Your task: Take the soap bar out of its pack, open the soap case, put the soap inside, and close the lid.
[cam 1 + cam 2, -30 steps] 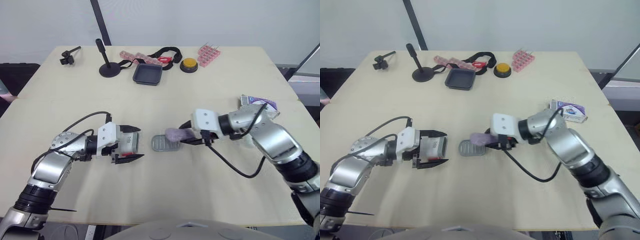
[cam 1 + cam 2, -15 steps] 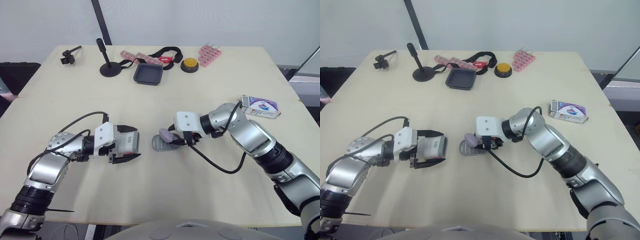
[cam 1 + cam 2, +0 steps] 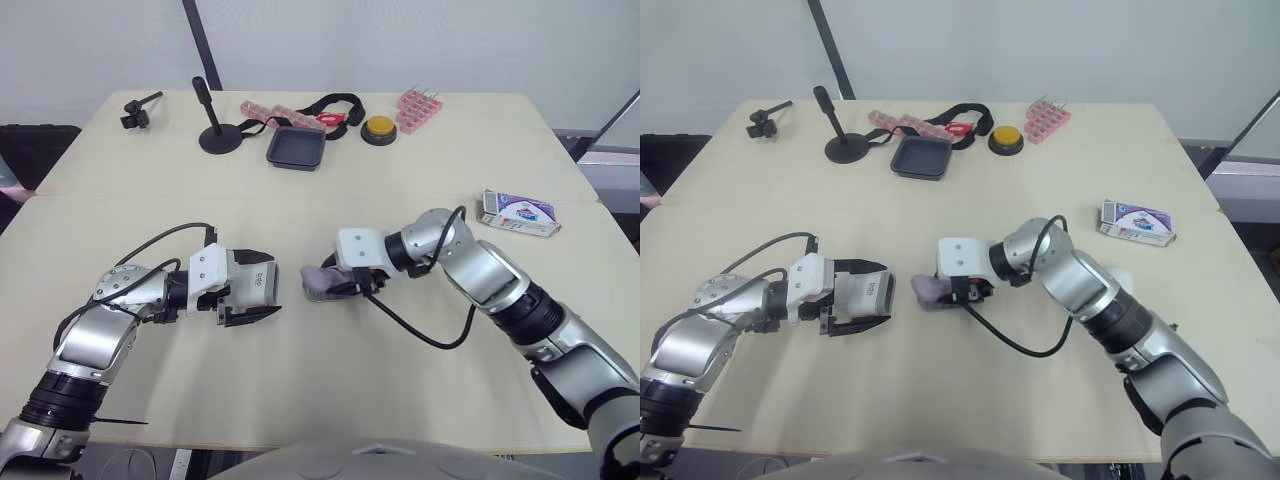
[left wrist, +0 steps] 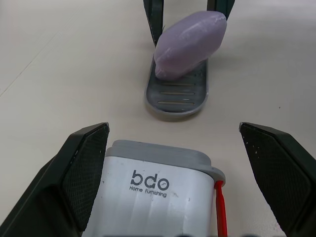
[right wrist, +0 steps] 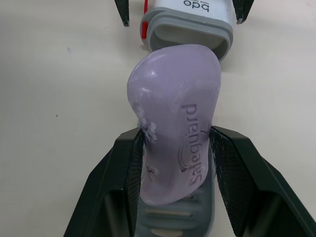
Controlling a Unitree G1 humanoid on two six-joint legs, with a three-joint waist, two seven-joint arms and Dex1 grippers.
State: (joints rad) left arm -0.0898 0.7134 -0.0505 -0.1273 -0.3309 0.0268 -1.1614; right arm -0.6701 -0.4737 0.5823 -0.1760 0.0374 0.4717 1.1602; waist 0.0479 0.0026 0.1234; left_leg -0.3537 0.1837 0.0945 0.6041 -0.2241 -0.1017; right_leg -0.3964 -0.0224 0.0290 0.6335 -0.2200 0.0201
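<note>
My right gripper (image 5: pixel 176 148) is clamped on the soap bar (image 5: pixel 175 143) and has carried it leftward since a second ago. It is now over the grey tray (image 4: pixel 177 94), pointing at the soap case (image 4: pixel 158 182). My left gripper (image 4: pixel 173 129) still holds the case between wide-set fingers.

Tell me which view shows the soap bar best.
Right wrist view: the soap bar is close, its lettering readable, clamped by the right gripper. Left wrist view shows one end over the tray; eye views show it small.

Dark tray (image 3: pixel 295 148), yellow button (image 3: pixel 378 128) (near it), black stand (image 3: pixel 220 141), pink rack (image 3: pixel 418 108).
</note>
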